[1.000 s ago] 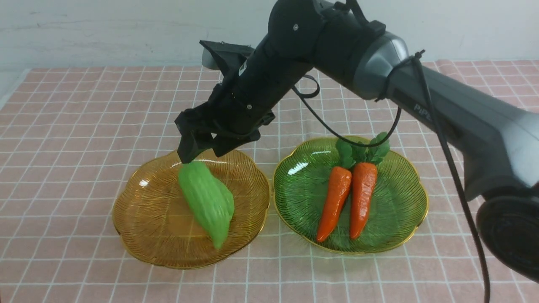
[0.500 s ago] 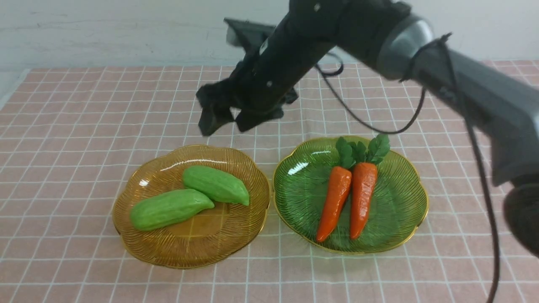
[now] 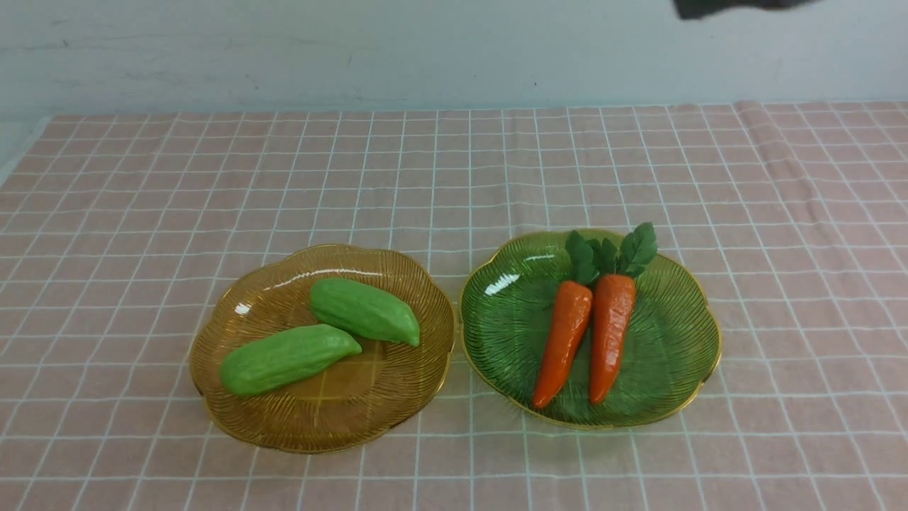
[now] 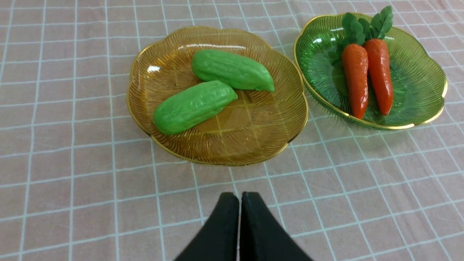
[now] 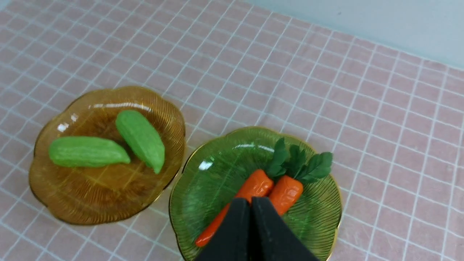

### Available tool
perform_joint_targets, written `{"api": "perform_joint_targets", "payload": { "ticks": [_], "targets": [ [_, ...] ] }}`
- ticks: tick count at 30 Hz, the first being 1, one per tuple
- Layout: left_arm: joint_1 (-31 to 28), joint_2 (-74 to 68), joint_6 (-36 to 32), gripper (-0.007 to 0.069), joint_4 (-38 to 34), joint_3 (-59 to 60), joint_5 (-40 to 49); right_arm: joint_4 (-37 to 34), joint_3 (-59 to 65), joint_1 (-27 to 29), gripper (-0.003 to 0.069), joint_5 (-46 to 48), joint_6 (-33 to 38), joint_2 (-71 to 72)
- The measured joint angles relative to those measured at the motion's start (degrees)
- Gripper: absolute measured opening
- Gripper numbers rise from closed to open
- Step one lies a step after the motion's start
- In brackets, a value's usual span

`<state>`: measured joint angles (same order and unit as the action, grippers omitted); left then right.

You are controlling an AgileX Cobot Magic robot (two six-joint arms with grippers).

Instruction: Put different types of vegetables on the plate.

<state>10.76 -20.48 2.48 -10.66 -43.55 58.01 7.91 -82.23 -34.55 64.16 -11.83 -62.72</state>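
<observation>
- Gone from over the amber plate [image 3: 201, 387] is the right arm [image 3: 738, 6], now a dark scrap at the front view's top; the gourds [image 3: 287, 358], one tipped under it before, both lie flat.
- They touch on that left plate; both carrots [image 3: 564, 341] share the green plate [image 3: 713, 355], right.
- Each kind has its own plate, so sorting looks finished.
- Right gripper [image 5: 250, 201], pressed together and empty, hangs above the carrots, well apart from the gourds.
- Left gripper [image 4: 239, 195], likewise pressed together, hovers over cloth [image 4: 72, 181] on the amber plate's near side.

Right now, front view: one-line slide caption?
Two light green gourds on an amber plate, two orange carrots side by side on a green plate, pink checked tablecloth.
</observation>
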Motion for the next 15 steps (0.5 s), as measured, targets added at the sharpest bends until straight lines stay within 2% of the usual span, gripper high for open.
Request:
{"api": "perform_joint_targets", "payload": {
  "ticks": [5, 10, 15],
  "targets": [
    [0.0, 0.03, 0.0, -0.0004, 0.0, 0.0, -1.37, 4.9, 21.2, 0.0, -0.0015, -17.49, -6.02, 17.54],
    [0.0, 0.03, -0.07, -0.0004, 0.0, 0.0, -2.13, 10.71, 36.08, 0.0, -0.0015, -31.51, -10.84, 30.87],
    [0.0, 0.03, -0.28, -0.0004, 0.0, 0.0, -2.31, 17.36, 46.73, 0.0, -0.0015, -38.63, -18.56, 42.68]
  ]
}}
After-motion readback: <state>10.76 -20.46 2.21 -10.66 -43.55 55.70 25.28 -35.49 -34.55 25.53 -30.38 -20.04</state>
